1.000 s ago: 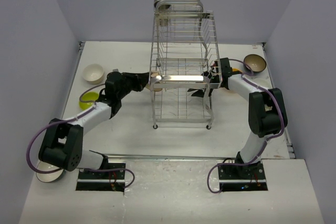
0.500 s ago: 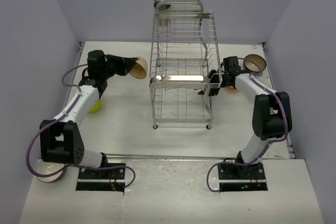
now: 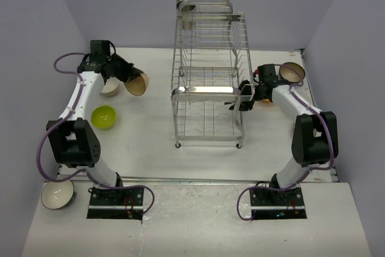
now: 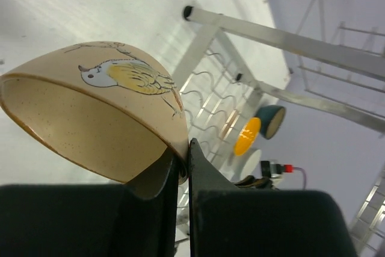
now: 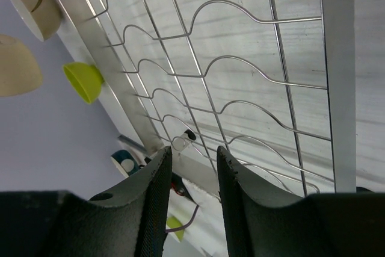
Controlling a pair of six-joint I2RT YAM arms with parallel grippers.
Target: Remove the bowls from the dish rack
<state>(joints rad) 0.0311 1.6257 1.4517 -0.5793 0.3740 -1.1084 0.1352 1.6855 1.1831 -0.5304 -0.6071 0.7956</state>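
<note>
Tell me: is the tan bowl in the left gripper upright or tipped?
Tipped. The tan bowl hangs sideways, rim pinched by the left gripper.

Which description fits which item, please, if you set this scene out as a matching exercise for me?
1. bird bowl
2. lime-green bowl
3. right gripper
4. dark bowl

A. open, beside the dish rack
B. rim pinched in the left gripper
C. at the table's far right corner
D. upright on the table, left of the rack

Pairs: 1-B, 2-D, 3-A, 4-C
</note>
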